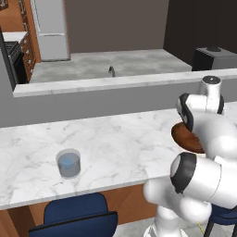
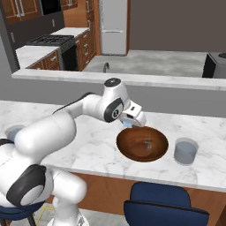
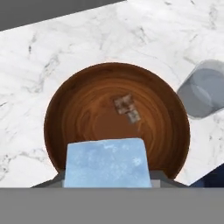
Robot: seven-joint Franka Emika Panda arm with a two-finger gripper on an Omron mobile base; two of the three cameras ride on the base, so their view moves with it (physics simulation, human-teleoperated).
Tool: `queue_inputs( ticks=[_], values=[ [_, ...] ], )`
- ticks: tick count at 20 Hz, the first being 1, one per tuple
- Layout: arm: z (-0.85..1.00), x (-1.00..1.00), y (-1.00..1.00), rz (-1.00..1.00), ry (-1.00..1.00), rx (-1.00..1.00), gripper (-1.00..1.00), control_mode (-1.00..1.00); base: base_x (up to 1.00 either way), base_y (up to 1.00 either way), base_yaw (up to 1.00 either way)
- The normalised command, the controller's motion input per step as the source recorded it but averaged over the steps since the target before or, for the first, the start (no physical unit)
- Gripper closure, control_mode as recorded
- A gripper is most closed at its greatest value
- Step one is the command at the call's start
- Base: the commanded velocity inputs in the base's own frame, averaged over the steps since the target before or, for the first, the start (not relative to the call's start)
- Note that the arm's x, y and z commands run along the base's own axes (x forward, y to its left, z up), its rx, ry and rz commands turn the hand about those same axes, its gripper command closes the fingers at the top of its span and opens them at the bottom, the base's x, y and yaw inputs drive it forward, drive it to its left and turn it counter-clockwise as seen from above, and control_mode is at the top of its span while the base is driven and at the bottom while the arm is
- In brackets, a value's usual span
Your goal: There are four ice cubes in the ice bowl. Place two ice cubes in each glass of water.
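counter [image 2: 92,150]: white marble | on it: ice bowl [image 2: 142,144], two glasses [image 2: 186,151] [image 1: 69,163], seemingly well apart

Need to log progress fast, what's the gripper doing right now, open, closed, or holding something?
Gripper: closed on an ice cube, held above the ice bowl.

A white marble bench [image 2: 88,150] has blue chairs [image 2: 165,205] tucked beneath its near edge. Behind a grey half-wall [image 1: 92,99] stand a fridge [image 2: 114,26], a stove [image 2: 55,44] and wooden cabinets [image 2: 84,46].
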Motion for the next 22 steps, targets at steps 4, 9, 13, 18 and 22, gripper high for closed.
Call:
queue_inputs(
  ticks=[4,9,13,18,22],
  values=[
    [0.82,-0.65,0.09,0.21,0.33,0.00,1.00,-1.00,0.00,0.00,0.00],
    [0.25,-0.93,0.62,0.31,0.14,0.00,1.00,-1.00,0.00,0.00,0.00],
    [0.00,-0.66,0.97,0.36,-0.04,0.00,1.00,-1.00,0.00,0.00,0.00],
    [0.00,-0.45,1.00,0.36,-0.06,0.00,1.00,-1.00,0.00,0.00,0.00],
    [0.03,-0.28,0.99,0.33,-0.03,0.00,1.00,-1.00,0.00,0.00,0.00]
  ],
)
